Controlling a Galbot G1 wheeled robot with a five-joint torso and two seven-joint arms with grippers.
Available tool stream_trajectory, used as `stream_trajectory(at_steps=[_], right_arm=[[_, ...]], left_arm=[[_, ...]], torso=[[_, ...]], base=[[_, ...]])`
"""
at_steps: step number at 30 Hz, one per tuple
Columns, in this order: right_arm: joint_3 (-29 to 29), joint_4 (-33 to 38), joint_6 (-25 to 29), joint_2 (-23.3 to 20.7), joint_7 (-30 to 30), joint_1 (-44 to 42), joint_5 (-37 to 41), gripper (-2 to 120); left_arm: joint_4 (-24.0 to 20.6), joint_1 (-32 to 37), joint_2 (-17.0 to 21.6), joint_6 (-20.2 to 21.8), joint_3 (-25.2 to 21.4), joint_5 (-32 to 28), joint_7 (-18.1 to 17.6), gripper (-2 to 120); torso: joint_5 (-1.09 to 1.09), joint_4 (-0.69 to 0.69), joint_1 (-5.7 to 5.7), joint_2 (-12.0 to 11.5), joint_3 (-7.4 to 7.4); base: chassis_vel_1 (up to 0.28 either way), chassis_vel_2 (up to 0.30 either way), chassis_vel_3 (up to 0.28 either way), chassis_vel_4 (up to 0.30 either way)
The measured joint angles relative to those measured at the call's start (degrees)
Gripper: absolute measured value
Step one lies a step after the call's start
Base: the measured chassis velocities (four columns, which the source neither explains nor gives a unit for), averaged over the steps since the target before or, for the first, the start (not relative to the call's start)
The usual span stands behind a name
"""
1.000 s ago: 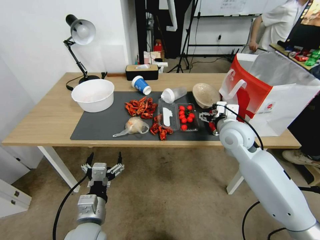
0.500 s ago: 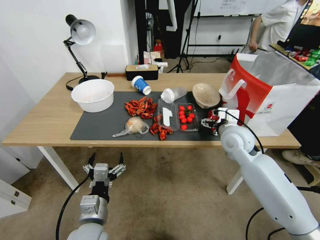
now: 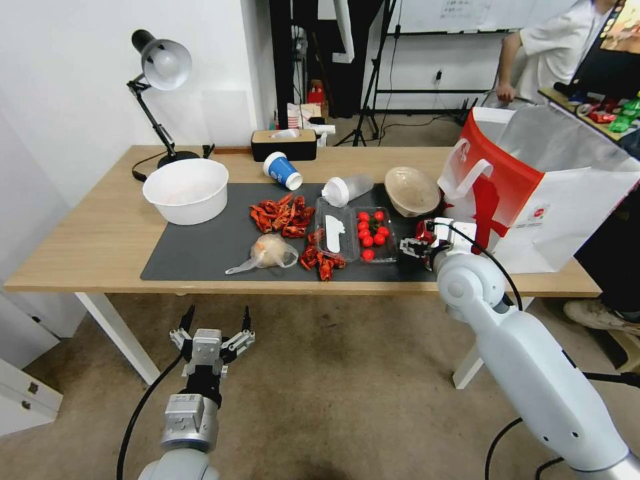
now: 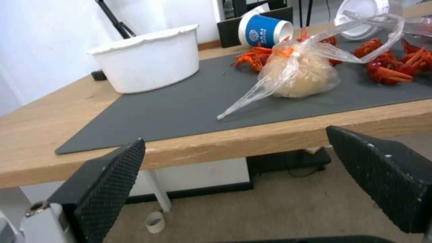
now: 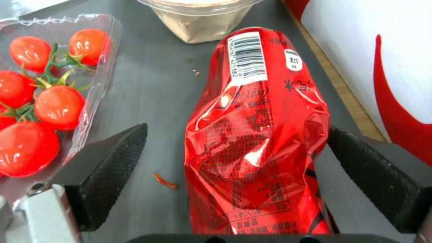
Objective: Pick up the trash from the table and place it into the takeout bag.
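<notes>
Trash is spread all over the table, mostly on the dark grey mat. The red soda can is crumpled and lies on its side at the mat's right end, between the clear box of tomatoes and the takeout bag. The right gripper sits low over it with the jaws spread wide on both sides of the can. One finger looks like it's right up against the can's dented side, while the other is clearly off it with bare mat in between, so nothing is actually gripped.

The tan round bowl stands upright just behind the can, close to the bag. The translucent white-lidded cup lies on its side near the back of the mat, and the blue paper cup lies toppled on the wood just past the mat's rear edge. The small clear plastic bag sits knotted near the front edge, with red crayfish shells around it. The big white bowl stands upright at the mat's left rear corner.

The left gripper hangs below the table's front edge over the carpet, fingers wide apart and holding nothing. The takeout bag stands open on the table's right end.
</notes>
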Motion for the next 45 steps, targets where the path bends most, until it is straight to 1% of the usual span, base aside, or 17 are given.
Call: stream_trajectory(at_steps=[5, 7, 9, 11, 16, 19, 22, 25, 26, 29, 30, 33, 34, 36, 37, 39, 45], right_arm=[[0.26, -0.03, 0.04, 0.14, 0.36, -0.23, 0.04, 89], [0.63, 0.10, 0.05, 0.12, 0.37, -0.57, 0.05, 77], [0.79, 0.20, 0.06, 0.11, 0.37, -0.72, 0.05, 74], [1.13, 0.43, 0.08, 0.11, 0.35, -1.09, 0.06, 65], [1.69, 1.10, 0.11, 0.11, 0.20, -1.90, 0.03, 63], [2.41, 3.34, -0.16, -0.35, -1.66, -3.14, -0.16, 63], [3.36, 6.62, -0.20, -1.38, -4.95, -4.24, -1.20, 63], [5.68, 13.35, 1.08, -4.42, -11.21, -6.53, -2.46, 63], [5.68, 13.35, 1.08, -4.42, -11.21, -6.53, -2.46, 63], [7.36, 18.24, 3.64, -7.45, -17.83, -8.68, -2.59, 63], [7.36, 18.24, 3.64, -7.45, -17.83, -8.68, -2.59, 63], [8.93, 20.50, 9.28, -9.76, -25.05, -9.17, -4.12, 63], [8.93, 20.50, 9.28, -9.76, -25.05, -9.17, -4.12, 63], [10.71, 20.71, 13.96, -11.64, -27.77, -6.77, -4.75, 63], [10.71, 20.71, 13.96, -11.64, -27.77, -6.77, -4.75, 63], [12.51, 19.92, 17.03, -14.18, -26.78, -2.91, -2.50, 63], [15.24, 14.09, 16.78, -19.13, -18.34, 5.22, 2.76, 63]], left_arm=[[0.22, -0.08, 0.15, -0.12, -0.02, -0.04, -0.04, 100], [0.35, -0.21, 0.19, -0.14, 0.00, -0.07, -0.06, 100], [0.41, -0.25, 0.20, -0.14, 0.02, -0.08, -0.06, 100], [0.54, -0.33, 0.21, -0.14, 0.13, -0.10, -0.08, 100], [0.65, -0.35, 0.30, -0.15, 0.26, -0.10, -0.10, 100], [0.43, -0.21, 0.32, -0.18, 0.31, -0.10, -0.10, 100], [0.02, -0.07, 0.33, -0.19, 0.32, -0.10, -0.11, 100], [-0.46, 0.23, 0.32, -0.26, 0.20, -0.10, -0.13, 100], [-0.46, 0.23, 0.32, -0.26, 0.20, -0.10, -0.13, 100], [-0.55, 0.33, 0.16, -0.33, 0.16, -0.05, -0.16, 100], [-0.55, 0.33, 0.16, -0.33, 0.16, -0.05, -0.16, 100], [-0.66, 0.44, -0.08, -0.35, 0.23, 0.06, -0.16, 100], [-0.66, 0.44, -0.08, -0.35, 0.23, 0.06, -0.16, 100], [-0.91, 0.58, -0.17, -0.35, 0.23, 0.13, -0.17, 100], [-0.91, 0.58, -0.17, -0.35, 0.23, 0.13, -0.17, 100], [-1.34, 0.81, -0.17, -0.36, -0.10, 0.12, -0.15, 100], [-2.72, 1.33, 0.63, -0.02, -0.84, -0.79, 0.33, 100]], torso=[[-0.01, 0.00, 0.00, 0.00, 0.00], [0.01, 0.00, 0.00, 0.00, 0.00], [0.01, 0.00, 0.00, 0.00, 0.00], [0.02, 0.02, 0.00, 0.00, 0.01], [0.01, 0.00, 0.00, 0.00, 0.01], [0.06, -0.01, 0.01, -0.02, 0.03], [0.04, 0.00, 0.03, -0.03, 0.03], [0.02, -0.01, 0.02, -0.02, 0.02], [0.02, -0.01, 0.02, -0.02, 0.02], [0.03, -0.01, 0.02, -0.02, 0.02], [0.03, -0.01, 0.02, -0.02, 0.02], [0.02, 0.00, 0.01, -0.02, 0.01], [0.02, 0.00, 0.01, -0.02, 0.01], [0.02, 0.00, 0.00, -0.01, 0.01], [0.02, 0.00, 0.00, -0.01, 0.01], [0.02, 0.01, 0.00, -0.01, 0.01], [0.00, 0.01, 0.01, -0.01, 0.01]], base=[[0.000, 0.000, 0.000, 0.000], [0.000, 0.000, 0.000, 0.000], [0.000, 0.000, 0.000, 0.000], [0.000, 0.000, 0.000, 0.000], [0.000, 0.000, 0.000, 0.000], [0.000, 0.000, 0.000, 0.000], [0.000, 0.000, 0.000, 0.000], [0.000, 0.000, 0.000, 0.000], [0.000, 0.000, 0.000, 0.000], [0.000, 0.000, 0.000, 0.000], [0.000, 0.000, 0.000, 0.000], [0.000, 0.000, 0.000, 0.000], [0.000, 0.000, 0.000, 0.000], [0.000, 0.000, 0.000, 0.000], [0.000, 0.000, 0.000, 0.000], [0.000, 0.000, 0.000, 0.000], [0.000, 0.000, 0.000, 0.000]])
